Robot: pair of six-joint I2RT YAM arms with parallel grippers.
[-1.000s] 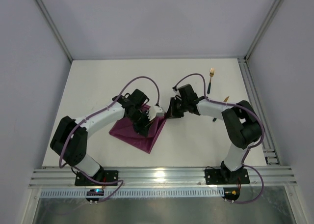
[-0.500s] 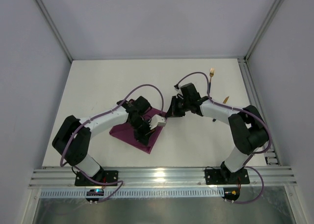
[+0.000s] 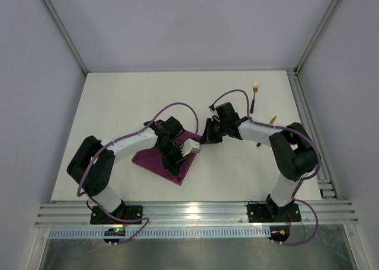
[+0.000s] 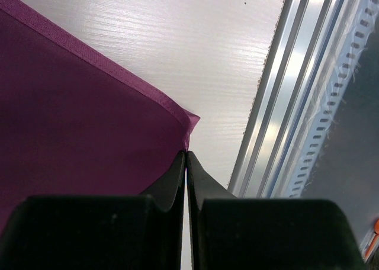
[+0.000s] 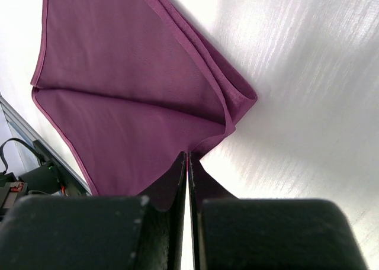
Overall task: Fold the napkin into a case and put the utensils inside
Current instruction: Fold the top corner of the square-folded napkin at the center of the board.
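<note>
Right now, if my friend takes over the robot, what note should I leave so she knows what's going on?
Left claw: shut, and it looks to be pinching a corner of the napkin.
Right claw: shut, pinching the napkin's edge beside a folded corner.
Napkin: mid-table, partly folded with layers showing, not yet a narrow case.
Fork: lying at the far right of the table.
Knife: near the fork, only its two ends show.
Done: first folds.
Left: finish the case, then put fork and knife inside.
</note>
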